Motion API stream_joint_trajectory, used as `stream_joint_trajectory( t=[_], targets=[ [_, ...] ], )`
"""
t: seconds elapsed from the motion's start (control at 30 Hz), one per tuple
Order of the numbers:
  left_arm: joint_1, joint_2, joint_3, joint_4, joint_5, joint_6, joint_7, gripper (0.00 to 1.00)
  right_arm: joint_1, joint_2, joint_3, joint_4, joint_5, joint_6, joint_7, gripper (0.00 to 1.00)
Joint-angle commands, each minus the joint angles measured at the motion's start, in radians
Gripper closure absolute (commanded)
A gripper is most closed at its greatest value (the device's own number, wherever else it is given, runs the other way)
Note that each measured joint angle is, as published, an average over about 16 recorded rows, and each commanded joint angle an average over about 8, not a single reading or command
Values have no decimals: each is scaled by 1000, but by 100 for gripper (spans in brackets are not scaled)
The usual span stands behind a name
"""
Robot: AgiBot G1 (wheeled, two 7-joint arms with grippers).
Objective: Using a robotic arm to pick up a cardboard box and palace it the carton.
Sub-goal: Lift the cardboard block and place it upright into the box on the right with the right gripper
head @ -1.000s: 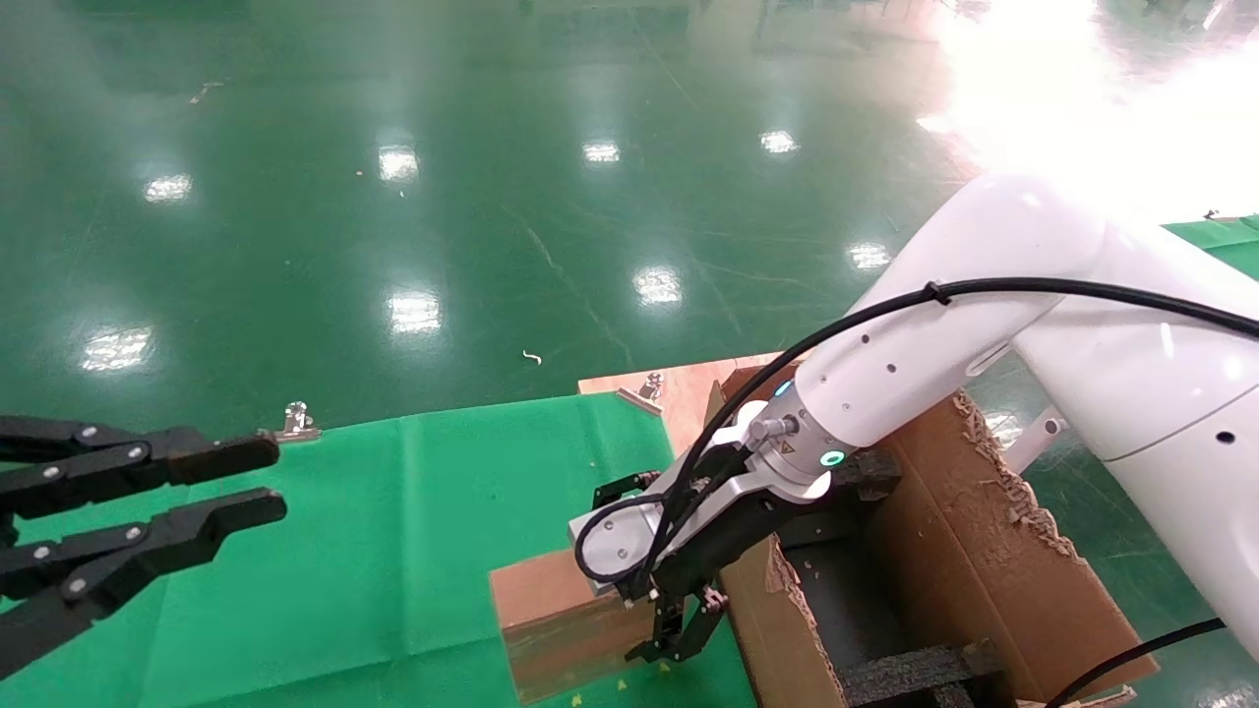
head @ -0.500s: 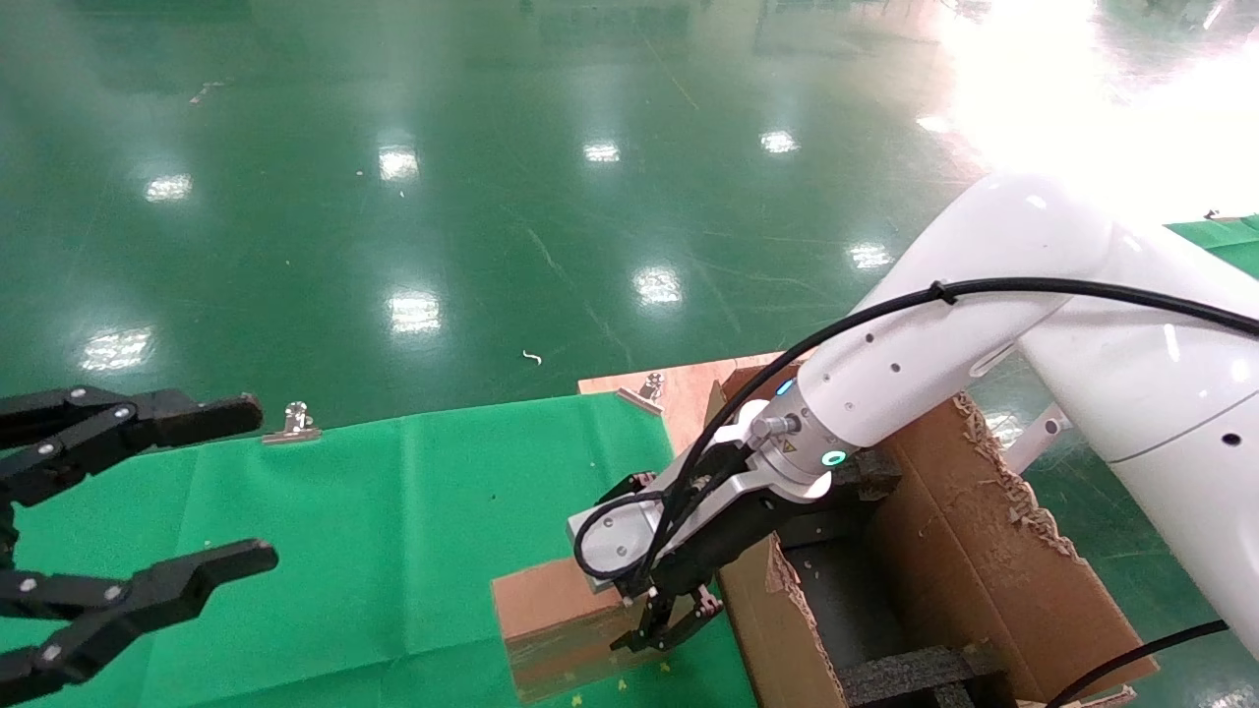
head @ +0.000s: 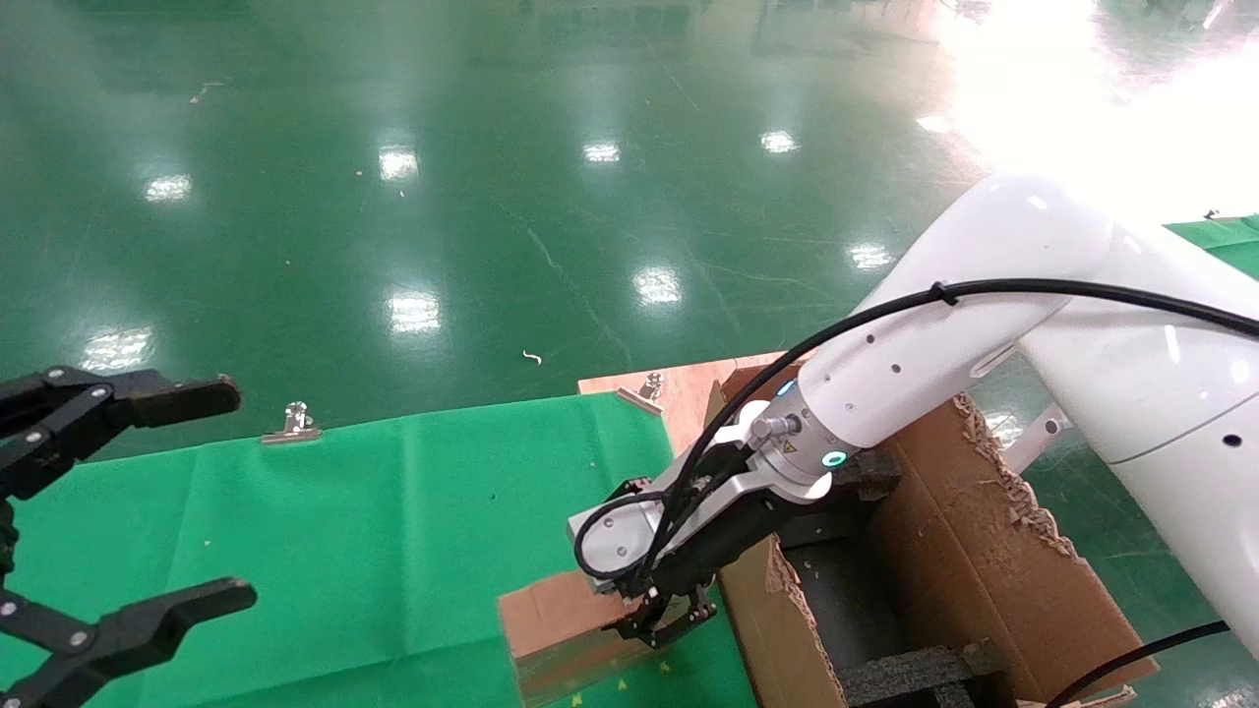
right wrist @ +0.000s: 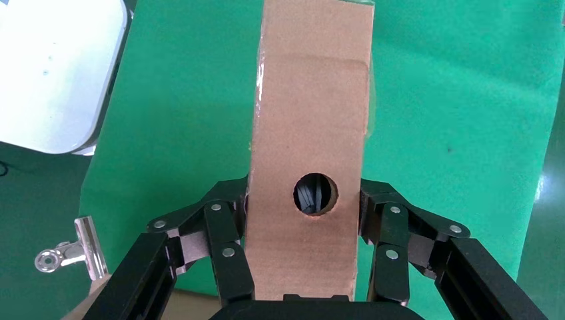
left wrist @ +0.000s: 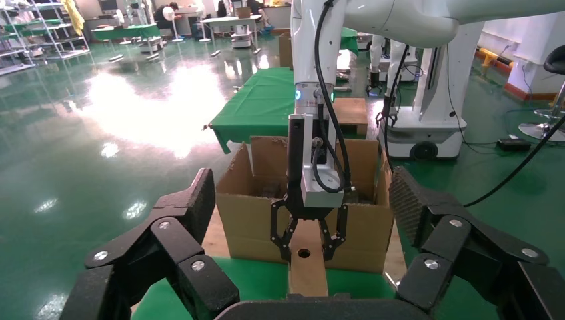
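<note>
The small brown cardboard box (head: 556, 615) stands on edge on the green cloth, its narrow face with the round hole facing up. My right gripper (head: 664, 621), on the white arm with the green ring, reaches down over the box end nearest the carton. In the right wrist view its fingers (right wrist: 230, 220) press both sides of the box (right wrist: 310, 120) beside the hole. The large torn carton (head: 969, 551) with black foam inserts stands right next to the box. My left gripper (head: 221, 494) is wide open and empty at the table's left. Its view shows the box (left wrist: 308, 270) and the carton (left wrist: 250, 210).
The green cloth (head: 393, 511) covers the table. Metal clips (head: 295, 423) hold it at the far edge, with another clip (head: 649, 385) on the bare board by the carton. The shiny green floor lies beyond. A white rounded object (right wrist: 53, 73) sits off the cloth's edge.
My right gripper's fingers have closed from open onto the box's sides. My left gripper's fingers have spread from nearly together to wide open.
</note>
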Motion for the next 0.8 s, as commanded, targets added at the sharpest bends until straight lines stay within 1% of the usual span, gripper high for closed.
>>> stream_joint_trajectory(
  t=[0.03,0.13,0.2,0.43,0.6,0.7,0.8],
  targets=[
    [0,0,0,0,0,0,0,0,-2,0,2,1,1,0,3,100],
    [0,0,0,0,0,0,0,0,48,7,-12,-33,35,-11,-8,100],
    [0,0,0,0,0,0,0,0,100,13,-28,-66,63,-17,-23,100],
    [0,0,0,0,0,0,0,0,323,40,-106,-209,162,-20,-117,100],
    [0,0,0,0,0,0,0,0,466,56,-139,-309,221,-16,-189,100],
    [0,0,0,0,0,0,0,0,521,58,-159,-352,252,-16,-227,100],
    [0,0,0,0,0,0,0,0,550,55,-188,-384,282,-18,-258,100]
  ],
)
